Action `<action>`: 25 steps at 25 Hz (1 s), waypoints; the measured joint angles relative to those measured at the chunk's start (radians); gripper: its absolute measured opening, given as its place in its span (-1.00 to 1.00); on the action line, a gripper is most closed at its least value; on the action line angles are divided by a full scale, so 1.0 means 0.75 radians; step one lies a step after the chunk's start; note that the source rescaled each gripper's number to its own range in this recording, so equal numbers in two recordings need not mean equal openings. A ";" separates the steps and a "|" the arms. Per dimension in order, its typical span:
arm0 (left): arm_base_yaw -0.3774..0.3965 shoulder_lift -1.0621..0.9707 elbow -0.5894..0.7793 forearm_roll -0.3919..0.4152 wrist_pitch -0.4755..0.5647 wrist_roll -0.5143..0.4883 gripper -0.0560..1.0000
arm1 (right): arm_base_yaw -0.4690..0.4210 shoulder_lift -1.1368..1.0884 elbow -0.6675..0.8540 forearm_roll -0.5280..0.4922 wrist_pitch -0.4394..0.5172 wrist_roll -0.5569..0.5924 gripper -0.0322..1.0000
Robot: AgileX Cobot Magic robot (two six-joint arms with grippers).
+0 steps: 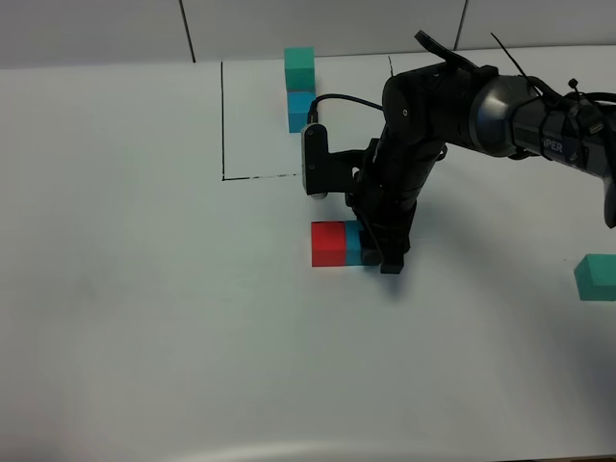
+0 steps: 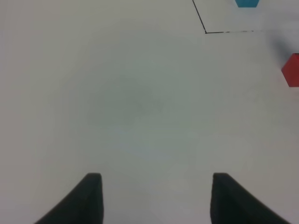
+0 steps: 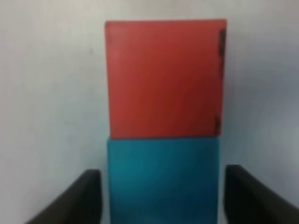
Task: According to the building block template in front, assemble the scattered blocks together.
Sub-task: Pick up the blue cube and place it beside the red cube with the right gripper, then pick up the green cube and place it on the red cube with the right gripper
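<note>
The red cube (image 1: 328, 243) and the blue cube (image 1: 353, 243) sit side by side on the white table, faces touching. My right gripper (image 1: 380, 245) is down at the blue cube. In the right wrist view the right gripper (image 3: 161, 200) is open, with a narrow gap between each of its fingers (image 3: 86, 198) and the blue cube (image 3: 163, 179); the red cube (image 3: 163, 77) lies beyond. The teal-green loose cube (image 1: 596, 277) rests far right. The template (image 1: 300, 89), teal over blue, stands at the back inside black lines (image 1: 223, 125). My left gripper (image 2: 156, 200) is open over bare table.
The right arm (image 1: 452, 106) reaches in from the right above the table. The left wrist view catches an edge of the red cube (image 2: 292, 70), a black line corner (image 2: 205, 31) and the template's blue cube (image 2: 246, 3). The table's front edge (image 1: 289, 452) runs along the bottom.
</note>
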 joint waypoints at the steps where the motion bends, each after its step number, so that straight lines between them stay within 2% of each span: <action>1: 0.000 0.000 0.000 0.000 0.000 0.000 -0.60 | 0.000 0.000 0.000 0.000 -0.001 0.005 -0.17; 4: 0.000 0.000 0.000 0.000 0.000 0.000 -0.60 | 0.000 -0.009 0.000 0.000 -0.001 0.032 0.30; 7: 0.000 0.000 0.000 0.000 0.000 0.001 -0.60 | 0.000 -0.052 0.011 -0.004 -0.005 0.080 0.50; 13: 0.000 0.000 0.000 0.000 0.000 0.001 -0.60 | 0.000 -0.169 0.067 0.001 -0.004 0.110 0.53; 25: 0.000 0.000 0.000 0.000 0.000 0.001 -0.60 | 0.053 -0.108 0.052 0.006 -0.095 0.151 0.53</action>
